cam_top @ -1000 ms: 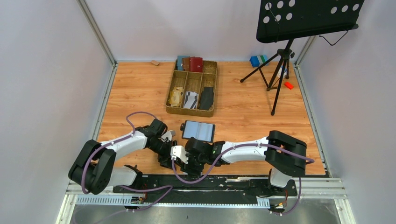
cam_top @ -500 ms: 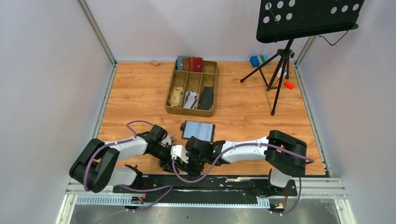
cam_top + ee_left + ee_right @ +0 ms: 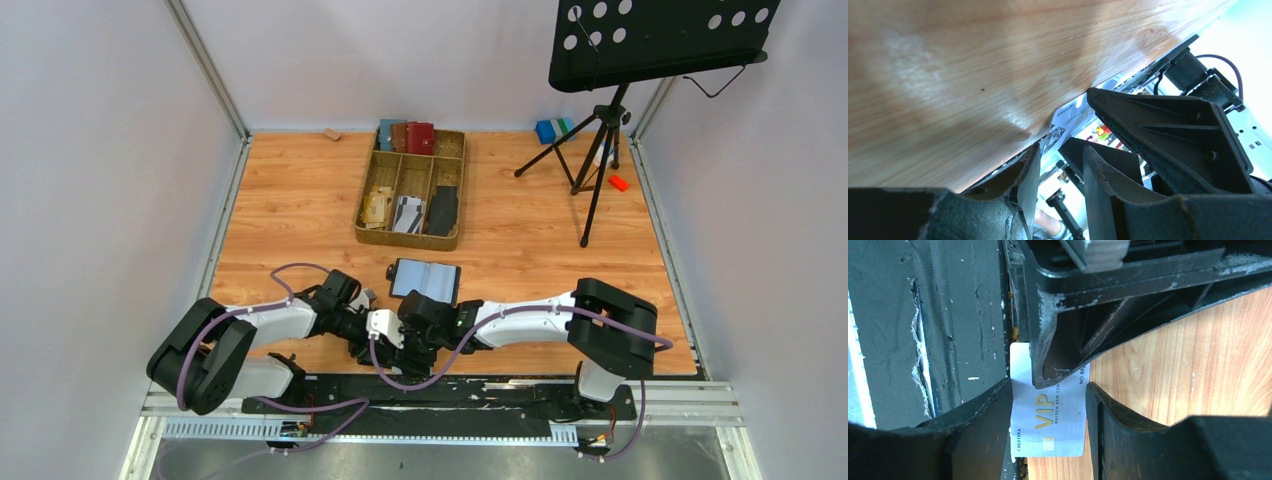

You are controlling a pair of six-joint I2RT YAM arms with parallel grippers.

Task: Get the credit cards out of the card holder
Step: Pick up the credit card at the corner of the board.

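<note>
Presently one card [image 3: 1048, 425] is held low over the near edge of the table [image 3: 300, 190], apart from the holder [image 3: 425, 280], which lies open and flat just beyond the two wrists. The card is clamped across its width by the right gripper [image 3: 1048, 387], with both long edges touching the fingers. The left gripper [image 3: 1060, 150] is seen with its jaws parted and a gap between them. One of its fingers [image 3: 1063, 340] lies across the card's far end, but whether the card is pinched there cannot be told.

The step is judged to be a handover from right to left. It would be done well if the left jaws were closed squarely on the card's flat faces, well past its edge, before the right grip is let go. The right jaws should be held steady meanwhile, since a thin, slick card is easily twisted or bowed. Release should be gentle and the card drawn off straight, so that it is not dropped off the table edge. Whether more cards are left in the holder cannot be made out.
</note>
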